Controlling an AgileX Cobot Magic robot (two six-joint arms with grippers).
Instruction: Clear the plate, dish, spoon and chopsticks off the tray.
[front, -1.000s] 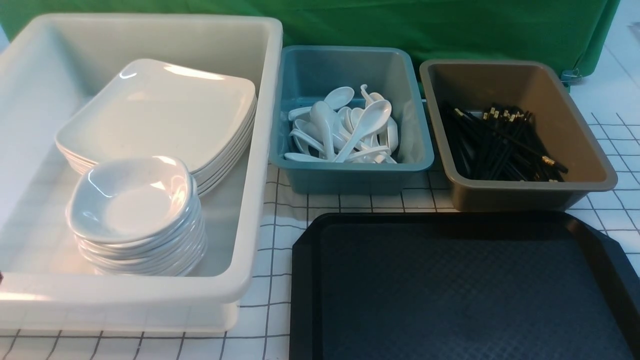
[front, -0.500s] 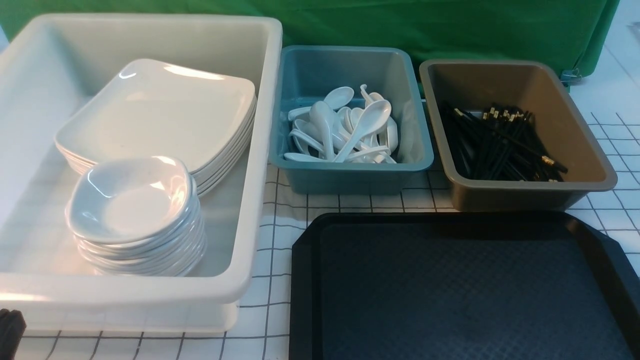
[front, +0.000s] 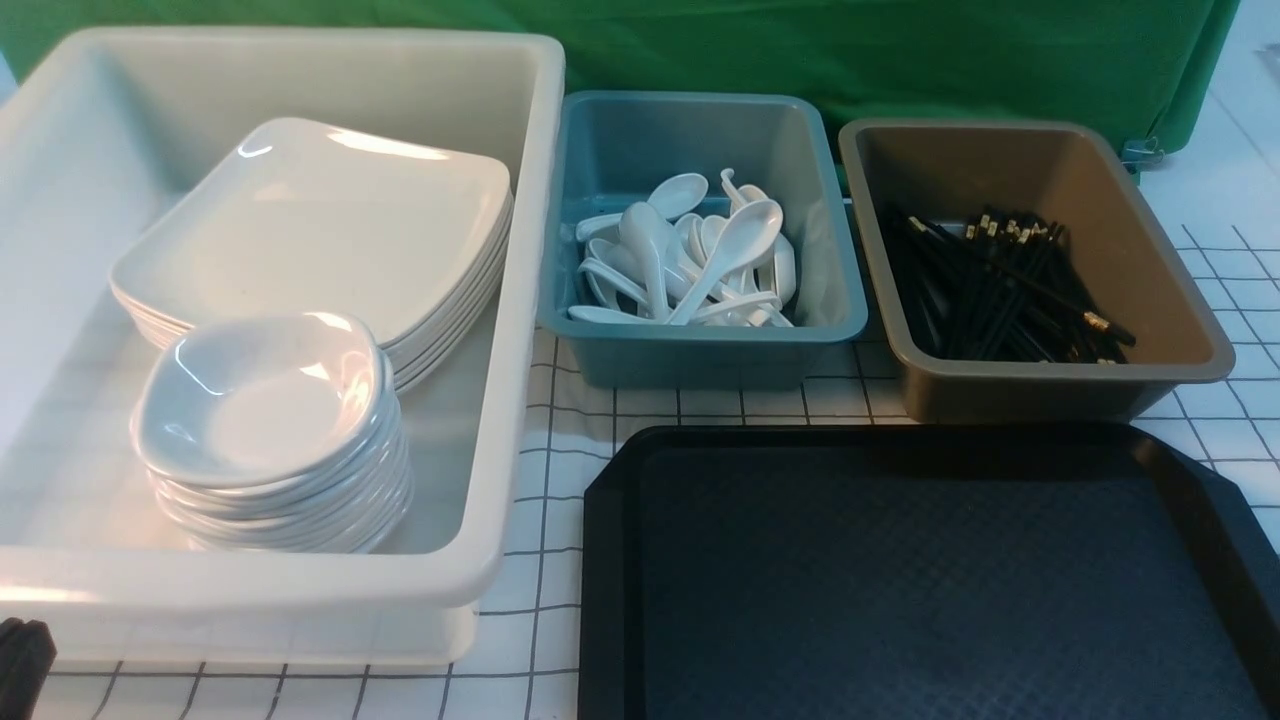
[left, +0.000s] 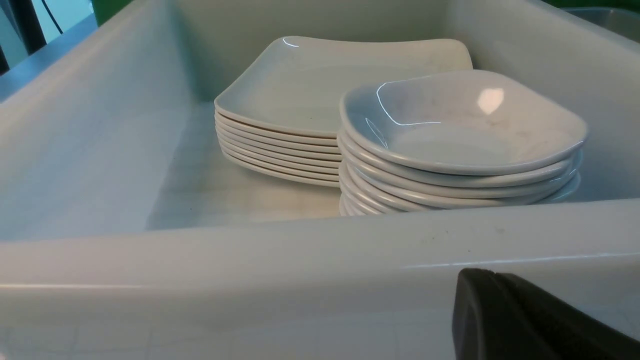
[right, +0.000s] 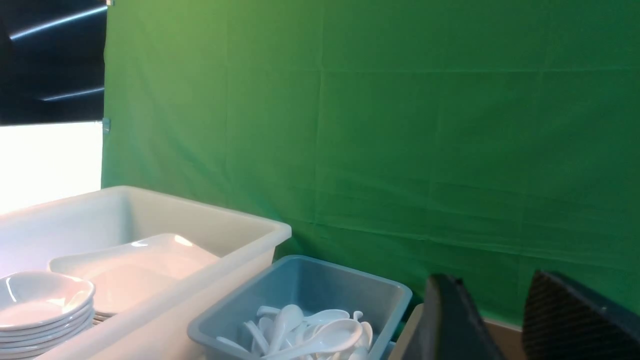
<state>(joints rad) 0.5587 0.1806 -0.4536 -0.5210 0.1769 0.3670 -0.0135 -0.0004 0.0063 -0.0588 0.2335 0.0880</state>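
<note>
Front view, gridded white tabletop (front: 560, 440), green backdrop (front: 900, 50), left gripper (front: 20, 655) clenched, right gripper (right: 502, 320) parted, empty.

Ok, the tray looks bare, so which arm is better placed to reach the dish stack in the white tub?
Probably left. The left gripper, shut, sits just outside the near wall of the white tub, the dish stack right behind it. The right gripper is off by the spoon bin.

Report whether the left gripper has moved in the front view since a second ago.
Yes. The left gripper has come down into view, below the white tub's near-left corner.
</note>
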